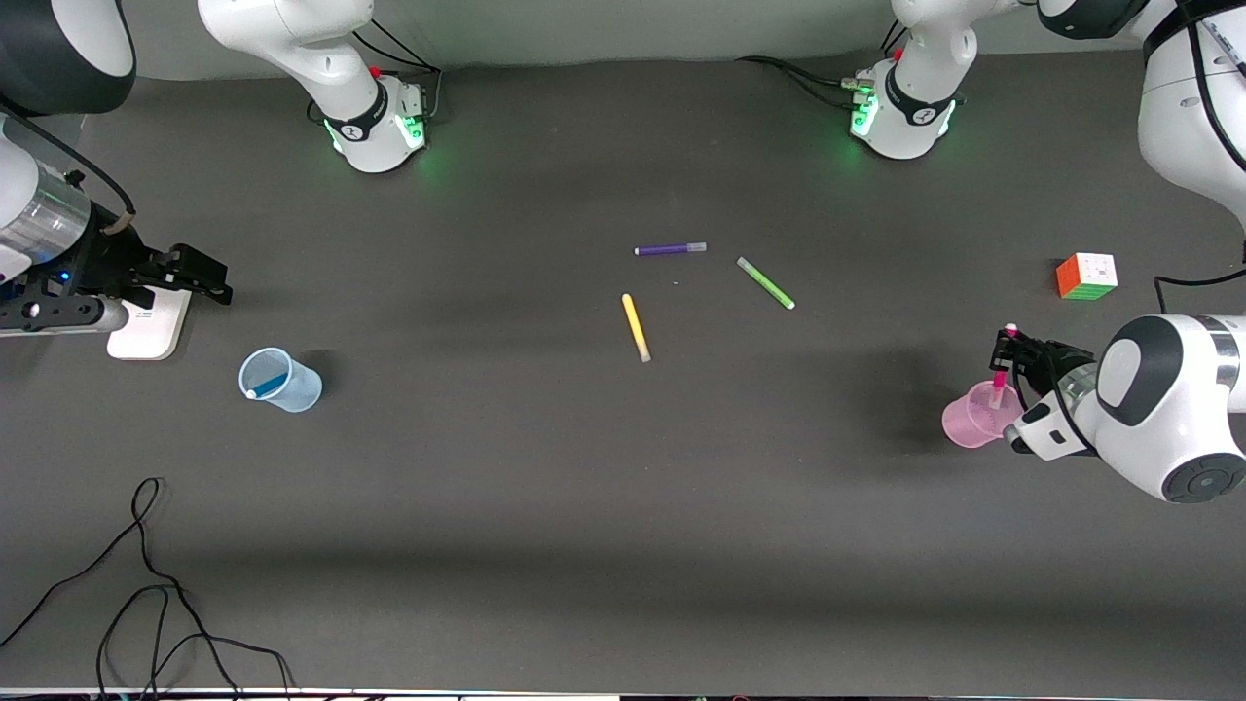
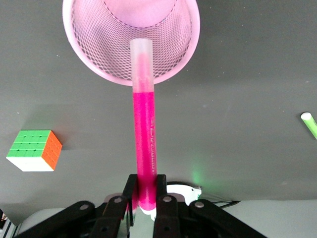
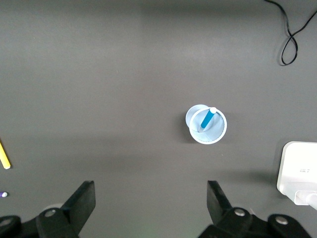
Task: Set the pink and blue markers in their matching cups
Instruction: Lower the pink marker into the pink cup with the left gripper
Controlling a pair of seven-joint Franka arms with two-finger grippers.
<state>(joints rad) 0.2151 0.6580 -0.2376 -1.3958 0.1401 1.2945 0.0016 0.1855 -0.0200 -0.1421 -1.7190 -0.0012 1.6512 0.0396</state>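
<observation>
At the front view's right edge the left pincer (image 1: pixel 1005 352) pinches the pink marker (image 1: pixel 1000 375) over the pink cup (image 1: pixel 973 419); releasing comes next. Blue marker (image 1: pixel 267 386) already sits in the blue cup (image 1: pixel 282 382); right pincer (image 1: pixel 200 276) waits spread, upper left.

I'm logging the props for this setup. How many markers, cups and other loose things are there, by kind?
Markers: 5 (pink marker held by the left end effector, blue marker, purple marker, green marker, yellow marker)
Cups: 2 (pink cup, blue cup)
Puzzle cubes: 1 (puzzle cube)
Total: 8
</observation>
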